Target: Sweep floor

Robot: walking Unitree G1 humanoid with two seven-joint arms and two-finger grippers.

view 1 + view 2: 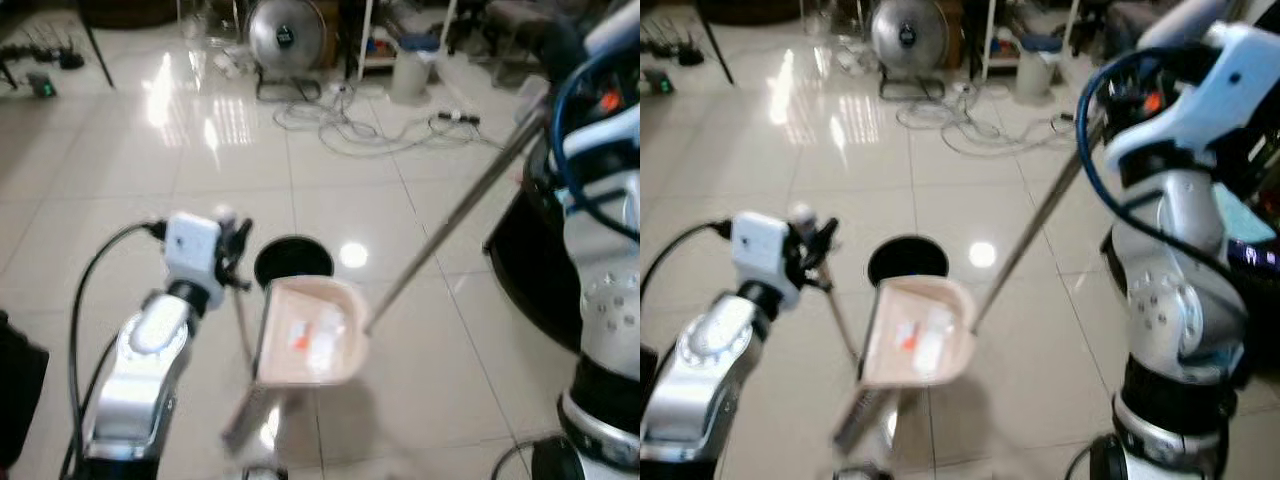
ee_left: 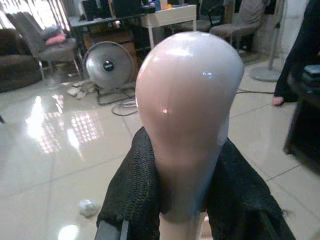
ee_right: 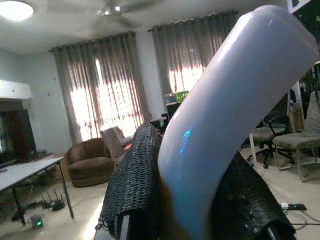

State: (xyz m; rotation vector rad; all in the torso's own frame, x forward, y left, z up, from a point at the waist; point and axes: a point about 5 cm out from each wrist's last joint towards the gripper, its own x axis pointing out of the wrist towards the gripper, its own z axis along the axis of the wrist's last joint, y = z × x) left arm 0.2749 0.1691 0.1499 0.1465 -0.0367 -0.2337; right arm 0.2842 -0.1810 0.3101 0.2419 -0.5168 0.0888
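Right gripper point(image 3: 192, 200) has its two black mesh-covered fingers point(image 3: 132, 185) clamped around a glossy pale rounded plastic handle point(image 3: 225, 115), tilted. Behind it: grey curtains point(image 3: 100, 85) with bright windows, a brown sofa point(image 3: 90, 162), and office chairs point(image 3: 292, 142).

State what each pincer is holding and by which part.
Left pincer: shut on the broom handle's rounded pink top end. Right pincer: shut on the dustpan handle's pale upper end.

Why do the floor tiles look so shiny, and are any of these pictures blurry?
Left eye view: window light and a lamp glare off the glossy floor; the dustpan is softly blurred. Left wrist view: the close handle is sharp enough, the room behind is hazy.
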